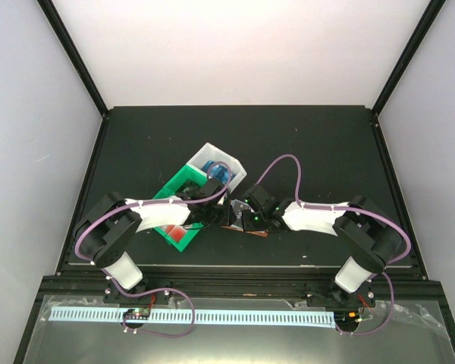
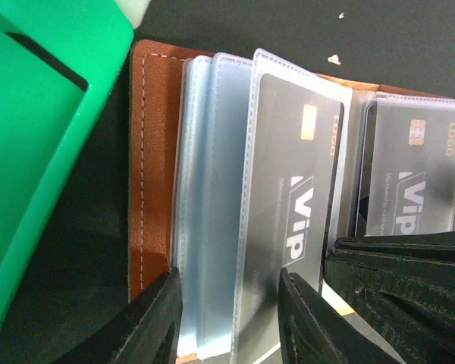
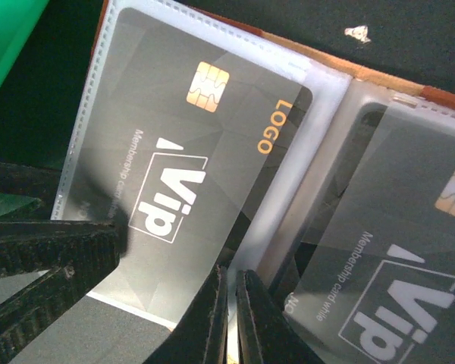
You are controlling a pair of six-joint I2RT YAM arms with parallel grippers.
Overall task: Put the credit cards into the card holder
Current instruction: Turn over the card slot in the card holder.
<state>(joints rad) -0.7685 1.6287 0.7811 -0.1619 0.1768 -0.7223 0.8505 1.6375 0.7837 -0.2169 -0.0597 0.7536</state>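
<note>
We are pinching our right gripper (image 3: 232,318) almost closed. Its fingers seem to be clamping the six o'clock corner of the black VIP card (image 3: 212,174), though we cannot be sure whether card or sleeve edge is lying between them. We are holding our left gripper (image 2: 231,322) part open, one finger on either side of the fanned clear sleeves (image 2: 208,189). We are judging that this is pinning the pages down and parting them.

Everything is sitting on the dark table (image 1: 303,144), where both arms are meeting near the centre. The green-and-white tray (image 2: 38,167) is lying at nine o'clock of the work, just beside it. The brown leather card holder (image 2: 148,174) is lying open, its stitched cover showing at nine o'clock of the sleeves. The card we are gripping is lying fully inside its sleeve, and we are judging that it is needing no push deeper. At three o'clock a second black VIP card (image 2: 413,182) is sitting in its own pocket on the facing page. The gold chip (image 3: 206,85) of our card is pointing toward twelve o'clock.
</note>
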